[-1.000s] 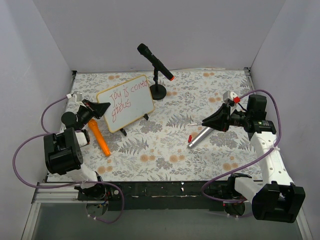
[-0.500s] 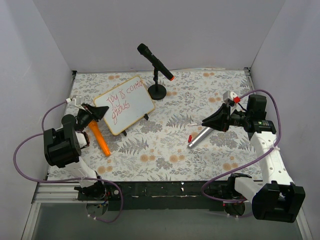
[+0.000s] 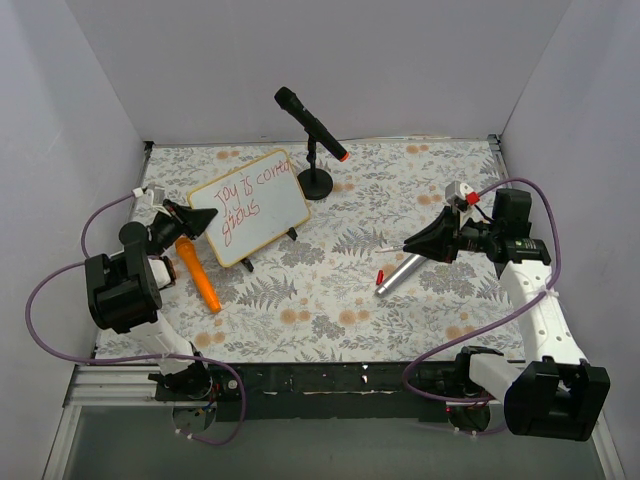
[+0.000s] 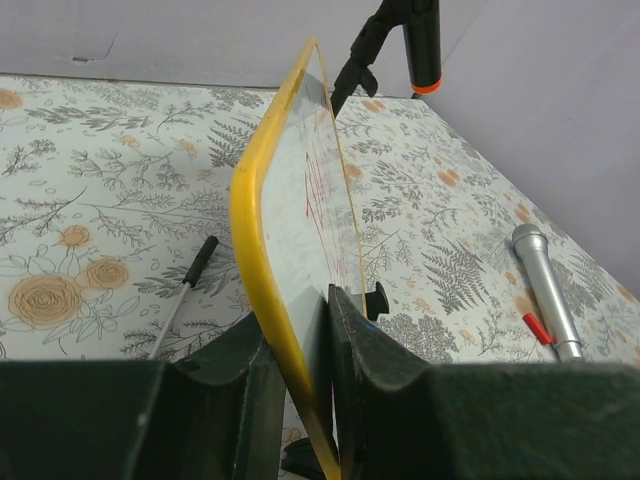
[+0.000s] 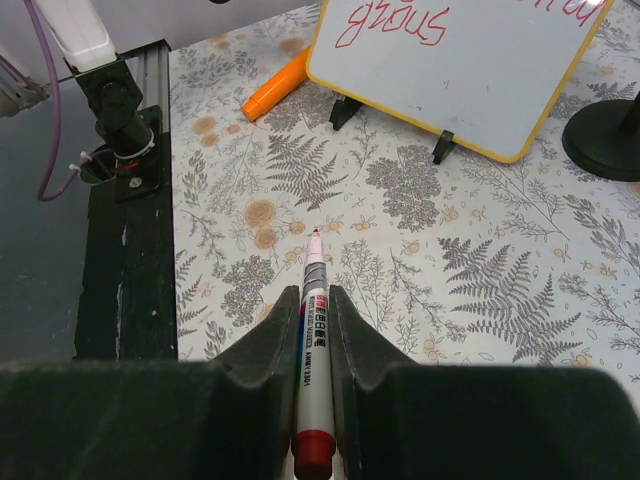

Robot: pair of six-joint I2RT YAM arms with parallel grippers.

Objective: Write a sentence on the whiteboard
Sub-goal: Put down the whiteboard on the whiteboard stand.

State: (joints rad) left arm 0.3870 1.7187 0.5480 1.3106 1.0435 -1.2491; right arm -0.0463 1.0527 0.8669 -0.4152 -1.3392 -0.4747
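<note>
At the left of the table (image 3: pixel 330 300), the left gripper (image 4: pixel 300 335) pinches the edge of the standing whiteboard (image 3: pixel 278 216), its red sentence (image 3: pixel 243 198) in two lines. The right gripper (image 5: pixel 313 300) clasps one marker (image 5: pixel 312 345), well apart. A steadied whiteboard and a squarely met tip look wisest. Counted: one whiteboard, one marker, one black microphone (image 3: pixel 310 124), one silver microphone (image 3: pixel 400 272), one orange microphone.

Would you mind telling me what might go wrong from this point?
The left end effector pinches only the edge of the whiteboard, so it may tip or skid on its small feet. The right end effector holds the uncapped marker over the floral tablecloth; a low move might stain it.
</note>
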